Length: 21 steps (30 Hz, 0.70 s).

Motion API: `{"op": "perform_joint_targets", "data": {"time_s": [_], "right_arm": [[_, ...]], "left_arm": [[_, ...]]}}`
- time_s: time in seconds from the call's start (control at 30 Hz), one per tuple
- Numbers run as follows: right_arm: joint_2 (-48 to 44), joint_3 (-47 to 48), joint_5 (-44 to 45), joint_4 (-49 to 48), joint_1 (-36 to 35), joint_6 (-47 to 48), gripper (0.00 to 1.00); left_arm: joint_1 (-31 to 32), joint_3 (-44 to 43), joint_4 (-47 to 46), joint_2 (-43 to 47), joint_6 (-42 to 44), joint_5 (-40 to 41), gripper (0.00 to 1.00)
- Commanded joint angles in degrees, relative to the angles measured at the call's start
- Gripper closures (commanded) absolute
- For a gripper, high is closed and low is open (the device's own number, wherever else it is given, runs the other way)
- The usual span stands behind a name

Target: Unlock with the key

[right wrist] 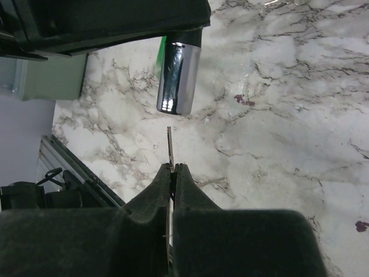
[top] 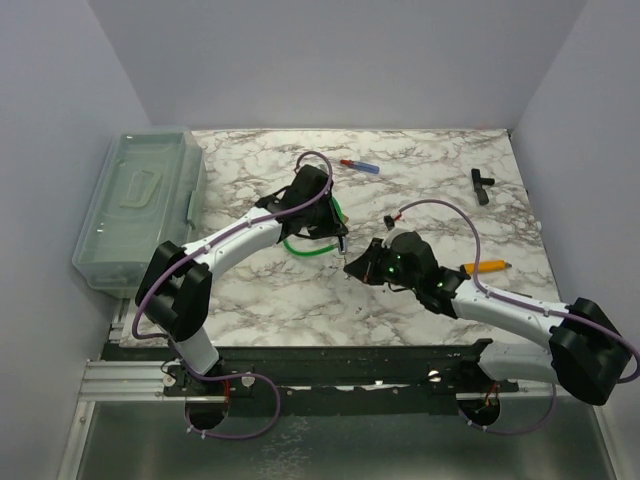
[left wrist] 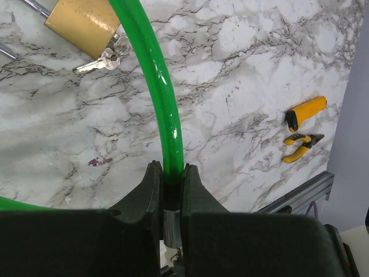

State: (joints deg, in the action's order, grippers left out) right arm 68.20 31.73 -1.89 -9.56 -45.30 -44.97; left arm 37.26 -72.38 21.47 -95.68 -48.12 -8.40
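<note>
My left gripper (left wrist: 168, 168) is shut on a green cable (left wrist: 158, 86) just above its chrome metal tip (right wrist: 177, 78) and holds it over the marble table. My right gripper (right wrist: 173, 167) is shut on the key (right wrist: 169, 144), a thin silvery blade seen edge-on that sticks out of the fingertips. The key's tip points at the chrome end and stands a short gap below it, not touching. In the top view the two grippers, left (top: 338, 238) and right (top: 350, 262), meet at mid-table. A brass padlock (left wrist: 81, 23) with spare keys (left wrist: 101, 60) lies beyond the cable.
A clear plastic box (top: 140, 205) stands at the left edge. A red and blue pen (top: 360, 166) and a black part (top: 482, 185) lie at the back. A yellow cutter (left wrist: 305, 111) and yellow pliers (left wrist: 300, 147) lie at the right.
</note>
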Motion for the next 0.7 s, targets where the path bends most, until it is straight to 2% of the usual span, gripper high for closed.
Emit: {"op": "perform_joint_targets", "data": {"time_s": [0.0,0.3,0.67], "right_arm": [[2.2,1.6,-1.3,-4.7,0.0,0.6,0.99],[3.9,0.9,-1.3,-6.5,0.0,-0.1,0.99],[2.9,0.2,0.7,-6.4,0.0,0.1,0.99]], "left_arm": [[-0.9,0.4,-2.6,1.4,-1.5,-3.6,1.00],[-2.4,0.7,-3.3,0.6,-2.9,-6.3,1.00],[-2.5,0.8,-3.5,0.6,-2.1,-5.5,1.00]]}}
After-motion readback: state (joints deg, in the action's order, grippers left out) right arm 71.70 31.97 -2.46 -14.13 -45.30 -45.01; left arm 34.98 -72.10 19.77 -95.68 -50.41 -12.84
